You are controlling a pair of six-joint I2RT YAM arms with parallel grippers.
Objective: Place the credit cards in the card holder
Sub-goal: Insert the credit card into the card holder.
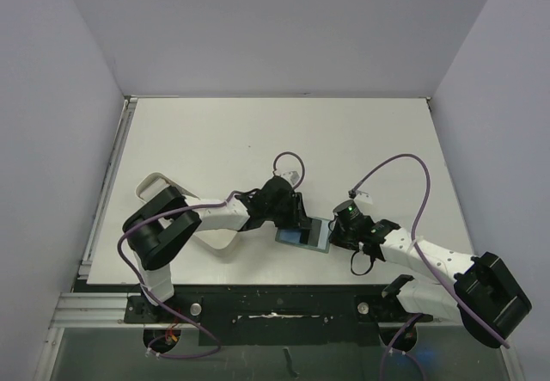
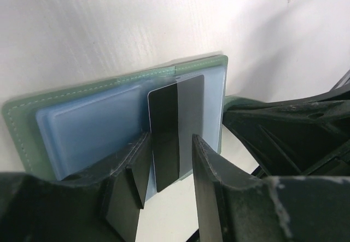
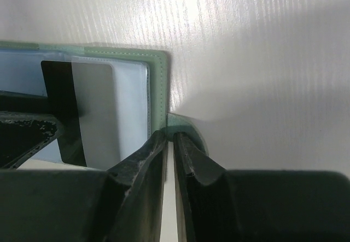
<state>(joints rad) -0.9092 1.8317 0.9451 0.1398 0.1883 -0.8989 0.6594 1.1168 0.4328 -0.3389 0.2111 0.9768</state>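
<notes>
Your left gripper (image 2: 170, 141) stands parted astride the credit card (image 2: 176, 116), not clamping it. The card sits only part-way into the right-hand slot of the open card holder (image 2: 82, 127) (its near end seems to overhang the edge), so a brush from a finger could drag it back out. If the right gripper (image 3: 169, 136), pinched on the holder's snap tab (image 3: 184, 123), slips, the holder shifts. Both arms reach inward, meeting over the near middle of the table (image 1: 258, 140).

Right wrist view: card holder (image 3: 157, 72) ran off the left edge; credit card (image 3: 93, 111) lettering too blurred to read.
</notes>
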